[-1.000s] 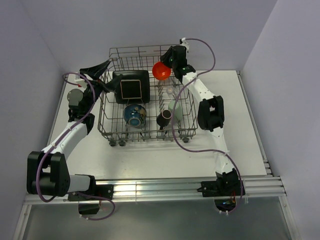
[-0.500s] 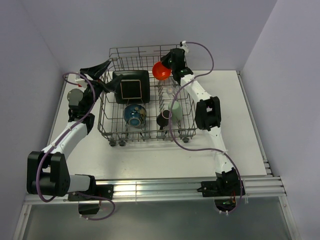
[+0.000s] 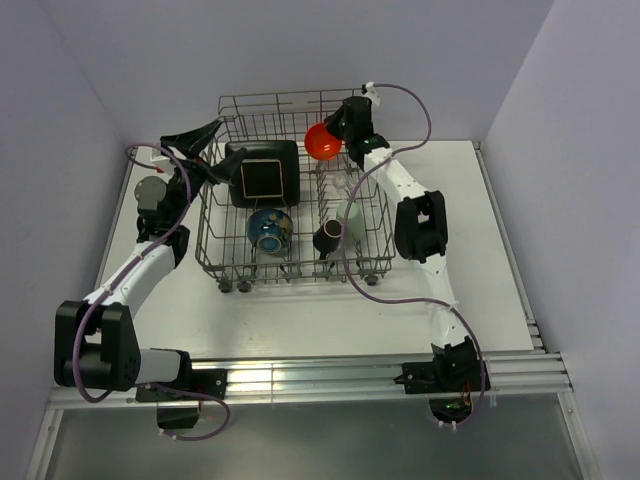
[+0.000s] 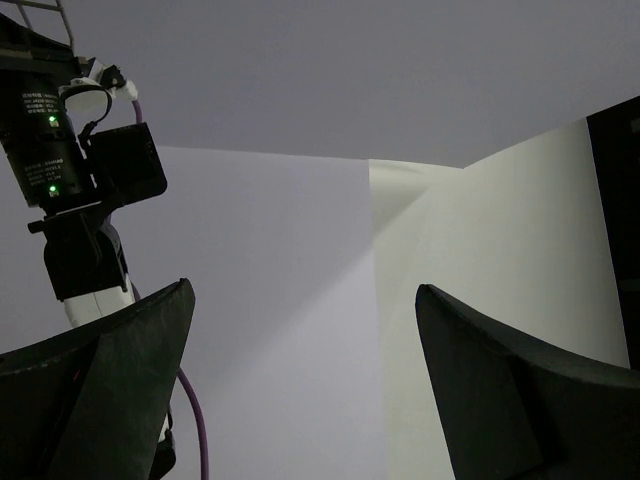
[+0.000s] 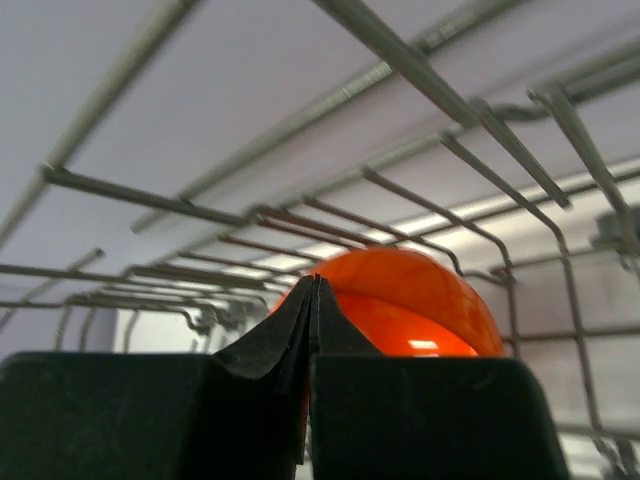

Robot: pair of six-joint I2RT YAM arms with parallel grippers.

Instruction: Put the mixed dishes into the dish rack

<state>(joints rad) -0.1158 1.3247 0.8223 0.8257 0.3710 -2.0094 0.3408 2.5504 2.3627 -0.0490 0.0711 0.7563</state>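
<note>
You have the right gripper (image 5: 312,300) clamped on the small orange bowl (image 3: 322,141), over the far right of the dish rack (image 3: 208,225). Your left gripper (image 4: 303,295) gapes empty beside its far left corner.

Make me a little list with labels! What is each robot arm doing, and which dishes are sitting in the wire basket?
Right fingers: pinched shut on the small orange bowl, at the back of the dish rack
Left fingers: open, holding nothing, near the rack's back left corner
Resting in the rack: black square plate, blue bowl, dark brown mug, pale green cup
Not yet let go: the orange bowl
</note>
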